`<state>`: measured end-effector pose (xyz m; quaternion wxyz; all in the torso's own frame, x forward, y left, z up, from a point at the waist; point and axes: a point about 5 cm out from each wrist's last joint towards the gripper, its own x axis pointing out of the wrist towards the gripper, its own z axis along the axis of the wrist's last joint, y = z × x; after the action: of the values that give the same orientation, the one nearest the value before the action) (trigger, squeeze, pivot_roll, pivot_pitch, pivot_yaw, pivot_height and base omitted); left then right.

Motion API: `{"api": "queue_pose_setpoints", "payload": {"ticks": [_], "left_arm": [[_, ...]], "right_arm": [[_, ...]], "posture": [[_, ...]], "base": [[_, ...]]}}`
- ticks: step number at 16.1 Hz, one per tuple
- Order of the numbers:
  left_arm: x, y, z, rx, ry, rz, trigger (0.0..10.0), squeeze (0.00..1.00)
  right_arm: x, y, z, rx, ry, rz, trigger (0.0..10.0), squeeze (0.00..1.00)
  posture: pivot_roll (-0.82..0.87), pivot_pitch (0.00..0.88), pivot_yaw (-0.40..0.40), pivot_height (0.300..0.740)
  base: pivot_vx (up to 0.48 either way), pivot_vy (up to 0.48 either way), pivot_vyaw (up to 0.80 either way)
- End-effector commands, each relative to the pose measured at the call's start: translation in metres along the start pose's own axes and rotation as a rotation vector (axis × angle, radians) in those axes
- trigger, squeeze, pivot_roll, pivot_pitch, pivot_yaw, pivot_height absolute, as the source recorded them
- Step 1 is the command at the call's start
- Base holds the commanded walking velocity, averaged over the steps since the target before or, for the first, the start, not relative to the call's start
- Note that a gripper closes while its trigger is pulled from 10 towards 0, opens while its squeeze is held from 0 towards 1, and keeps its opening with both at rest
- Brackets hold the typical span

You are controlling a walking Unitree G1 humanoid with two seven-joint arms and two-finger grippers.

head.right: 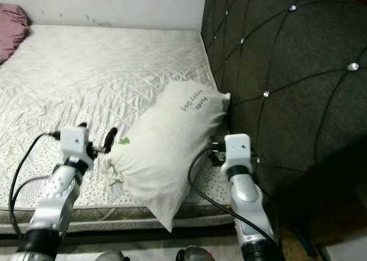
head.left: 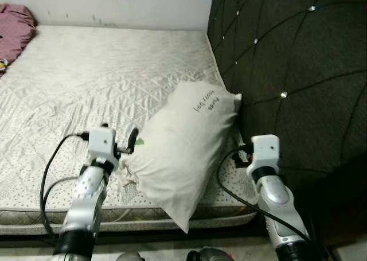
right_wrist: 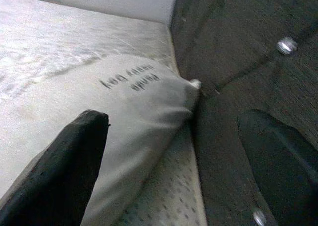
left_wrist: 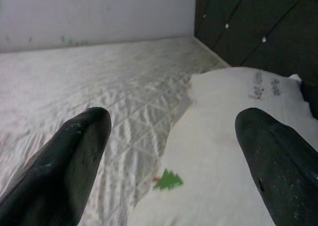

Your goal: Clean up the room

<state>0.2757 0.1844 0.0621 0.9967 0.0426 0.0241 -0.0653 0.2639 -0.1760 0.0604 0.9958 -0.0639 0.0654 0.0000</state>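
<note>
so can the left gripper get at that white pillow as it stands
Probably yes. The left gripper is open beside the pillow, its fingers by the pillow's left edge, with only bare mattress around it.

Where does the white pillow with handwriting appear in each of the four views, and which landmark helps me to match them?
Left eye view: pillow at centre, between both arms, overhanging the mattress edge.
Right eye view: pillow slightly left of centre.
Left wrist view: pillow in the lower right, between the open black fingers.
Right wrist view: pillow across the lower left.
Shared landmark: the dark tufted headboard beside the pillow's written corner.
</note>
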Motion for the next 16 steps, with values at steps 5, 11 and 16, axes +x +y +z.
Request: {"api": "queue_pose_setpoints", "payload": {"ticks": [5, 11, 16], "left_arm": [[-0.018, 0.008, -0.006, 0.028, 0.032, 0.008, 10.0, 0.0], [-0.041, 0.017, -0.022, 0.048, 0.146, 0.033, 10.0, 0.0], [-0.031, 0.02, -0.003, 0.047, 0.07, 0.076, 10.0, 0.0]], "right_arm": [[-0.018, -0.018, -0.004, -0.029, -0.012, -0.064, 10.0, 0.0], [-0.028, -0.01, 0.002, 0.028, -0.019, -0.031, 10.0, 0.0], [-0.023, -0.005, 0.013, 0.032, -0.035, 0.034, 10.0, 0.0]], "posture": [[-0.01, 0.0, -0.02, 0.74], [-0.05, 0.0, 0.028, 0.74], [-0.03, 0.0, 0.005, 0.74]], "base": [[0.0, 0.0, 0.0], [0.0, 0.0, -0.49], [0.0, 0.0, 0.0]]}}
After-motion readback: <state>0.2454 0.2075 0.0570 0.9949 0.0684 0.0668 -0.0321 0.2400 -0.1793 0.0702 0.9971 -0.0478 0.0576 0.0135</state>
